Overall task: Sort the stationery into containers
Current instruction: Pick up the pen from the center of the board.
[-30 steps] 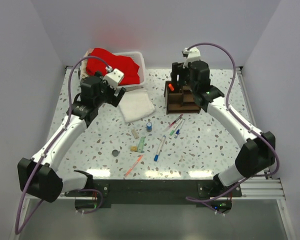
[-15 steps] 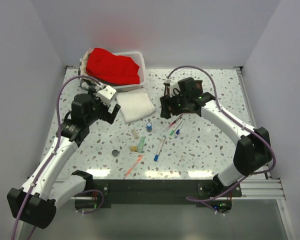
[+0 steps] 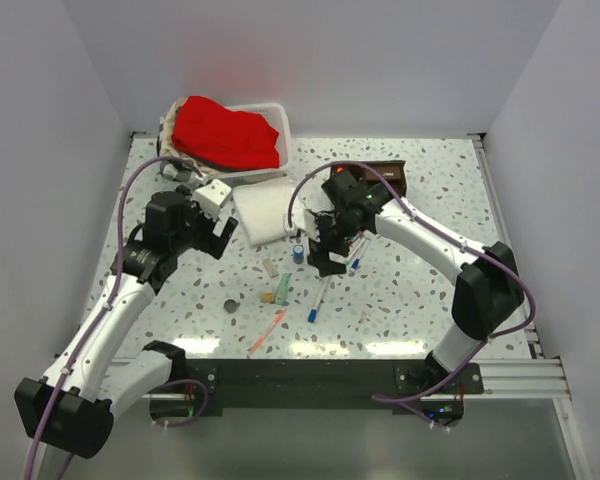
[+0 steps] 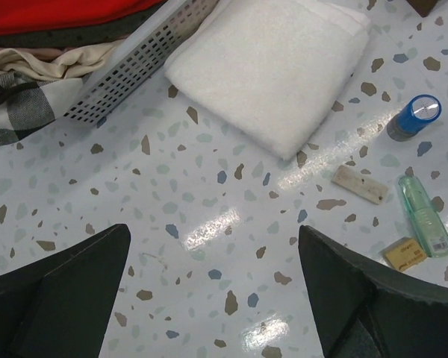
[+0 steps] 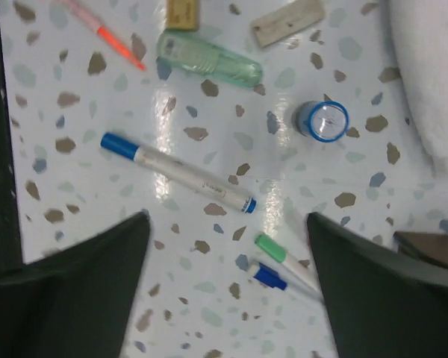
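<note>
Pens (image 5: 175, 173) under right end effector (image 5: 225, 224) — released, left end effector (image 4: 213, 231) released, lettering unreadable.

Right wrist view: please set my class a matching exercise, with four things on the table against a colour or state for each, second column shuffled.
Things
1. small bottle
2. tube
3. long pen
4. folded cloth

Descriptions
A. white barrel, blue at both ends
B. plain white, at the right edge
C. blue, standing upright
D. see-through green, lying flat

Pairs: 1-C, 2-D, 3-A, 4-B
</note>
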Motion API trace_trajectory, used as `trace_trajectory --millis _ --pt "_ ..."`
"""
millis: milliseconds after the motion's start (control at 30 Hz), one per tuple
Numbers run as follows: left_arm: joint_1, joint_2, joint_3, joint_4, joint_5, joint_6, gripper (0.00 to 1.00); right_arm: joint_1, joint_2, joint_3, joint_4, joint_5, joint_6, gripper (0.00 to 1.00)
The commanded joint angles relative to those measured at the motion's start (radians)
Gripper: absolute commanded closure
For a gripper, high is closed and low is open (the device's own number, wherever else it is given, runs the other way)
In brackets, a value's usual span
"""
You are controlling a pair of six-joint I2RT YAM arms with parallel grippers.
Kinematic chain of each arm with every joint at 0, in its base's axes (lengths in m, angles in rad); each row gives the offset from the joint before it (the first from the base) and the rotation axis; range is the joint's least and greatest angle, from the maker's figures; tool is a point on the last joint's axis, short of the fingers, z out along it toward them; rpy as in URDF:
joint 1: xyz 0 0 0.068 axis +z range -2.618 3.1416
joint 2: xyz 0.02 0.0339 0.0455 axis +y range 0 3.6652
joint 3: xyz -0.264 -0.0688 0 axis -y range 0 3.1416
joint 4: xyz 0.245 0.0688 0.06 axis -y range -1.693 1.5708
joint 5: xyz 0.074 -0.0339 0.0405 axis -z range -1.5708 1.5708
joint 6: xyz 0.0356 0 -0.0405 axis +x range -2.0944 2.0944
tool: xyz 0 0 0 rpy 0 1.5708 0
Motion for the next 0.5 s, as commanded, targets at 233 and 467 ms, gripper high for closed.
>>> trace_trajectory --millis 233,467 --pt "0.094 0.004 0.017 0.023 -0.005 -0.028 0.0 0.168 0.069 -0.017 -0.268 0.134 -0.913 0.06" --pt "0.149 -0.016 0.017 0.002 0.014 -0.043 0.0 0.252 0.155 -0.041 -0.229 0.2 -1.032 0.25"
